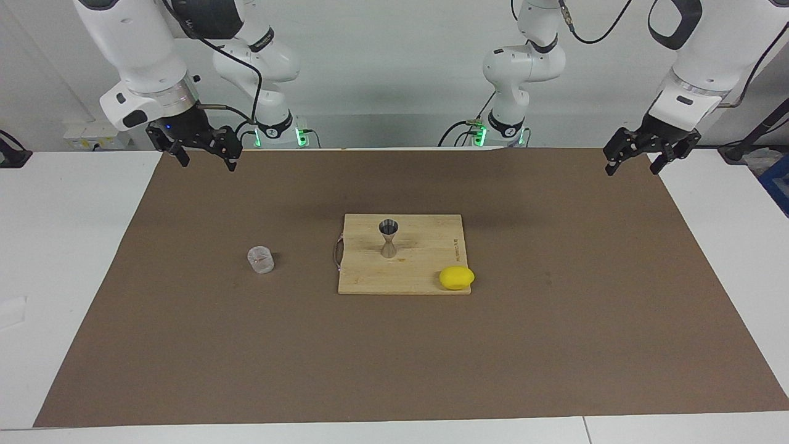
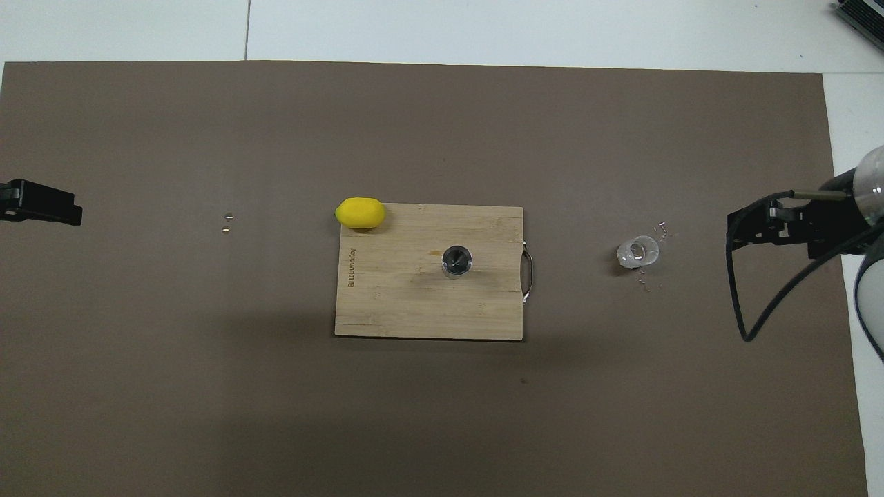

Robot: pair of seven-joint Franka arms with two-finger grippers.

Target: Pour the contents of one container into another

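Both grippers hang spread and empty, the right gripper (image 1: pixel 203 154) and left gripper (image 1: pixel 635 161) over the mat's corners; next, a grasp on the glass (image 1: pixel 261 259) standing beside the board (image 1: pixel 425 271) holding the jigger (image 1: pixel 388 237).

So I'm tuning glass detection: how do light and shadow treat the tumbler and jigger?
Facing view: glass tumbler pale and see-through on the brown mat, steel jigger crisp with a soft shadow. Overhead view: bright flecks around the tumbler, broad dim band nearer the robots.
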